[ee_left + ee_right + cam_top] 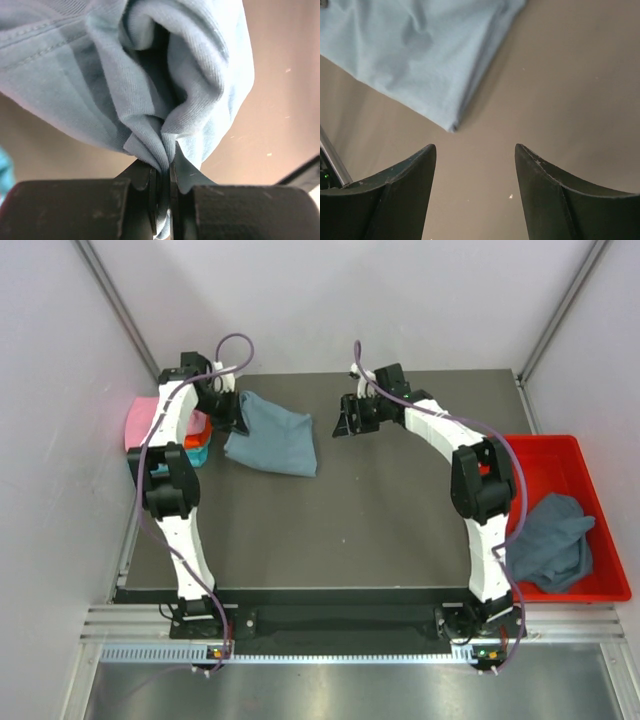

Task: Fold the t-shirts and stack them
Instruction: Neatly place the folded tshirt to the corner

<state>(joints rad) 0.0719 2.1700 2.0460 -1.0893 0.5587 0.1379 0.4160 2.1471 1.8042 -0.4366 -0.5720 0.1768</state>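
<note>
1. Location: the folded blue-grey t-shirt (272, 435) lies at the far left of the table (350, 530), just beside the stack of pink, orange and teal shirts (150, 425).
2. Handling: expect light, limp cotton. It will probably sag and bunch wherever you leave it unsupported. It is neither fragile nor slippery.
3. Hold point: take it at an edge or corner where all layers meet. A pinch through a single layer would likely let the fold open.
4. Left gripper (167, 172): the jaws are clamped tight on a gathered pleat of the shirt's edge. The fabric fans out from the pinch.
5. Left arm pose: it reaches to the far side of the table, with the wrist turned inward at the shirt's left side.
6. Right gripper (475, 150): the fingers are spread wide and hold nothing. They hang over bare table, and a corner of the shirt lies near, not touching.
7. Right arm pose: it arches forward from its base, with the wrist aimed left toward the shirt.
8. Pending item: a crumpled blue-grey t-shirt (550, 540) lies unfolded in the red tray (560, 448) at the right.
</note>
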